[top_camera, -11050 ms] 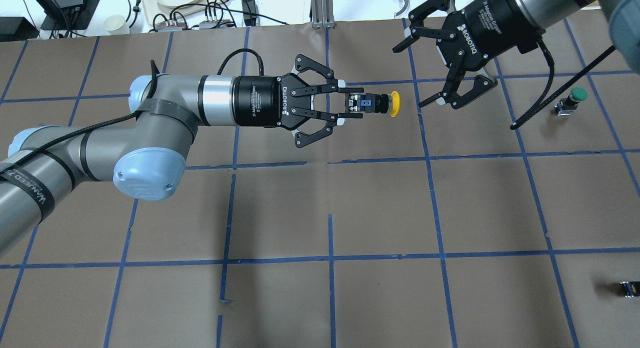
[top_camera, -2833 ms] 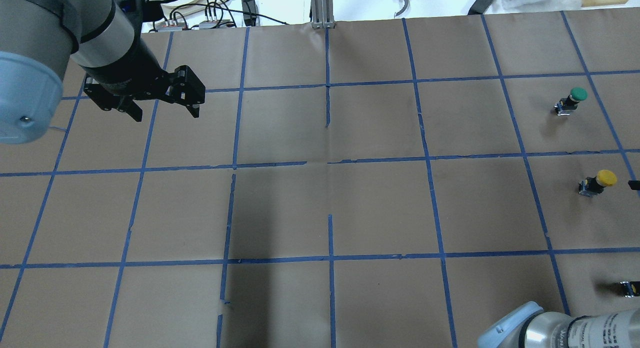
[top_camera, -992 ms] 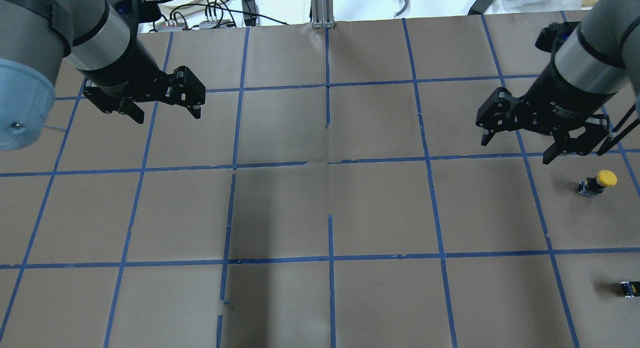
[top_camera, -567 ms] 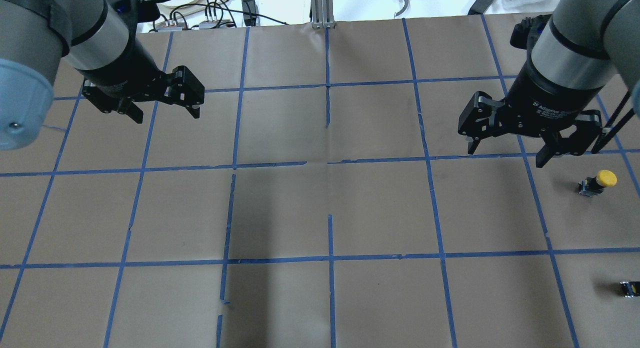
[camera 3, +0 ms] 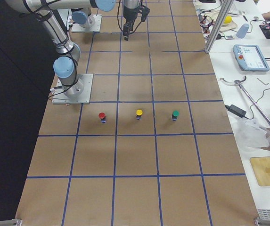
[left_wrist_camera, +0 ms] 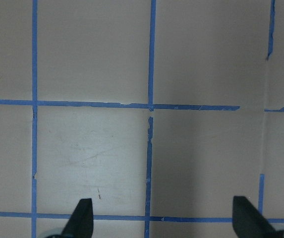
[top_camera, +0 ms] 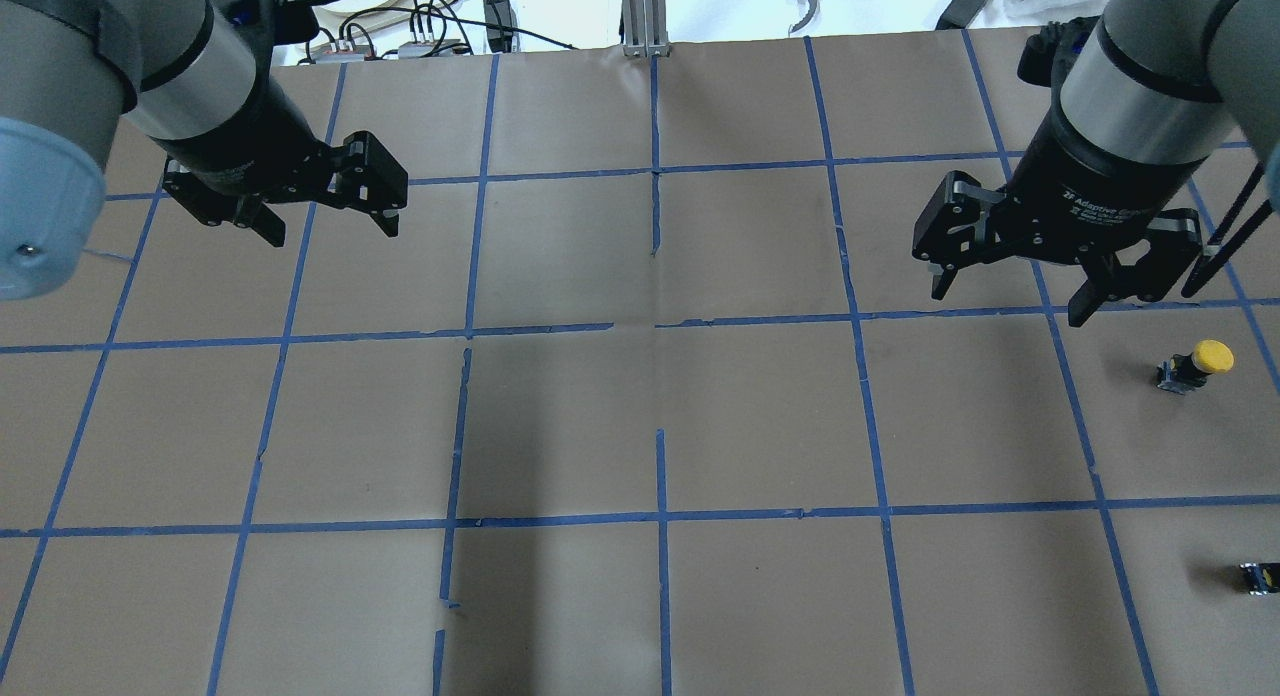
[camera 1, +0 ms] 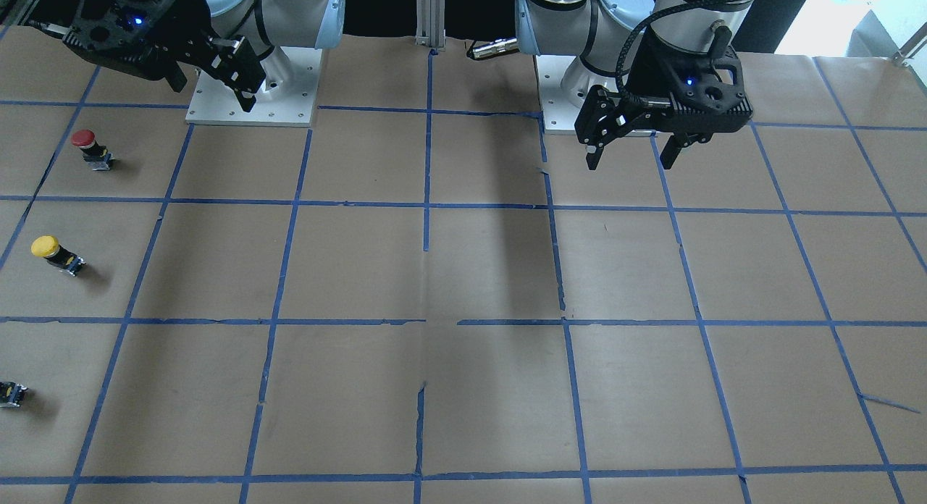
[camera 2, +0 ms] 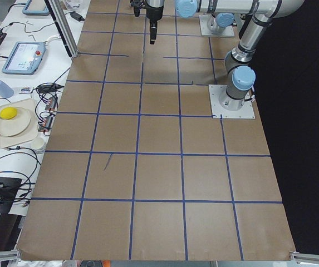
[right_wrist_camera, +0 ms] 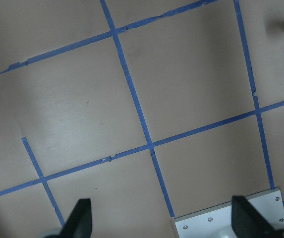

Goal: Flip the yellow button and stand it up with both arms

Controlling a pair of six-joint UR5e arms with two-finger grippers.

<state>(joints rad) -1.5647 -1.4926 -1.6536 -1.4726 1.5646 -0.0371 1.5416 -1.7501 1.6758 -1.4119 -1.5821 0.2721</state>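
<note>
The yellow button [top_camera: 1195, 364] stands upright, cap up, on the brown paper at the table's right side. It also shows in the front-facing view [camera 1: 54, 253] and in the right exterior view [camera 3: 139, 113]. My right gripper [top_camera: 1008, 305] hangs open and empty above the table, left of and beyond the button and apart from it. My left gripper [top_camera: 332, 232] hangs open and empty over the far left of the table. Both wrist views show spread fingertips [left_wrist_camera: 81, 216] [right_wrist_camera: 80, 216] over bare paper.
A red button [camera 1: 90, 148] and a green button [camera 3: 175, 115] stand on either side of the yellow one. The red button stands at the right edge. Blue tape lines grid the paper. The arm base plates [camera 1: 250, 91] sit at the robot's side.
The yellow button, earlier held by my left gripper, stands on the table at the right. Over the last second my right gripper moved left, away from it. The left arm barely moved.
</note>
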